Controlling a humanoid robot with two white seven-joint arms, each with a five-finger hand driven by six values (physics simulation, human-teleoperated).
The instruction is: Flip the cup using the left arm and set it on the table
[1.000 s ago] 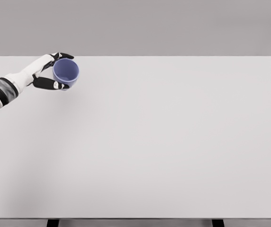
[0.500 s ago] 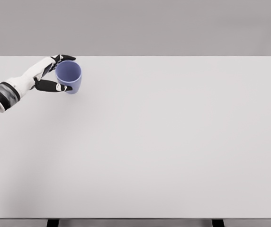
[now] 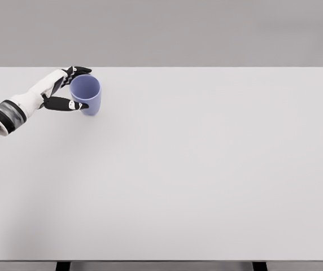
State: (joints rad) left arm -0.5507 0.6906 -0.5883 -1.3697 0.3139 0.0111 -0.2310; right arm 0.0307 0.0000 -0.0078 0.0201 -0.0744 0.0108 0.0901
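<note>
While the left hand point(image 3: 65, 87) wraps dark fingers around its side, the smooth blue cup point(image 3: 86, 94) sits mouth-up near the far-left corner of the matte white counter point(image 3: 206, 169), whose broad surface stretches rightward.

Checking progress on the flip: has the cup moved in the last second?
Yes. The cup, gripped by the left hand, has shifted slightly rightward and lower along the table, away from its left edge, and now looks more upright.
</note>
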